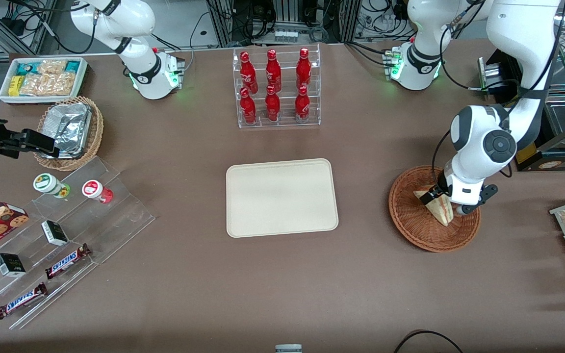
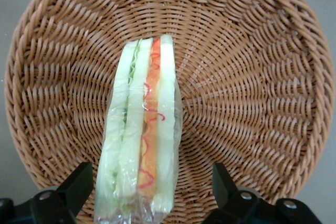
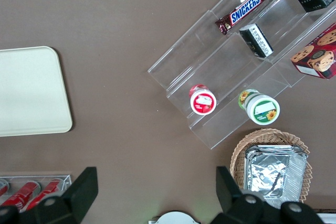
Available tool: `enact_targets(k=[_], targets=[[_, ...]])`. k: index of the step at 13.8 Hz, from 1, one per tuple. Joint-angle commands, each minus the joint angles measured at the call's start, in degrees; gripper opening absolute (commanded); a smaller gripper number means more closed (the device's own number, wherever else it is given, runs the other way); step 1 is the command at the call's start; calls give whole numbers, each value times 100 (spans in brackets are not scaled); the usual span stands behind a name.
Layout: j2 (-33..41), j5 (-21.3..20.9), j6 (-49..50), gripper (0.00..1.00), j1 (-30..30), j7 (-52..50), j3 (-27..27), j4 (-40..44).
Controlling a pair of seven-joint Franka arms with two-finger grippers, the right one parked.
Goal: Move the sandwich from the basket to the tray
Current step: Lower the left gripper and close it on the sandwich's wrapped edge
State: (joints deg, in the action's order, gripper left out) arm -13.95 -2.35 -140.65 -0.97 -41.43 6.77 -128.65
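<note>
Jaws (image 2: 146,192) spread astride sandwich (image 2: 142,145) (wrapped), in basket (image 2: 252,77)

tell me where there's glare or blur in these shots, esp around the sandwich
Left wrist view: the sandwich is slightly soft, its wrap glinting, and the open gripper straddles it over the basket. Front view: even light, a faint sheen on the tray. Right wrist view: glare on the foil container.

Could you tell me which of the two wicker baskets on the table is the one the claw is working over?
The reddish-brown basket holding the sandwich; the open claw straddles the sandwich there. The lighter tan basket holds a foil container instead.
</note>
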Motion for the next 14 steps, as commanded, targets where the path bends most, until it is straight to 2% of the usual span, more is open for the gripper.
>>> enact_targets(k=[1,2,3,4,5,7,8,11,14], targets=[[-3,-55,-103,94,-17,-120,-1,-38],[-3,-64,-103,89,-17,-111,-9,-38],[-3,-64,-77,78,-17,-85,-9,-38],[-3,-72,-42,61,-43,-58,-18,-38],[6,-81,-24,40,-44,-49,-27,-47],[32,-361,177,5,-44,-41,-27,-29],[58,-467,282,0,-44,-41,-27,-20],[164,-626,826,0,-26,-23,-18,207],[147,-635,1976,0,149,-14,52,1032]])
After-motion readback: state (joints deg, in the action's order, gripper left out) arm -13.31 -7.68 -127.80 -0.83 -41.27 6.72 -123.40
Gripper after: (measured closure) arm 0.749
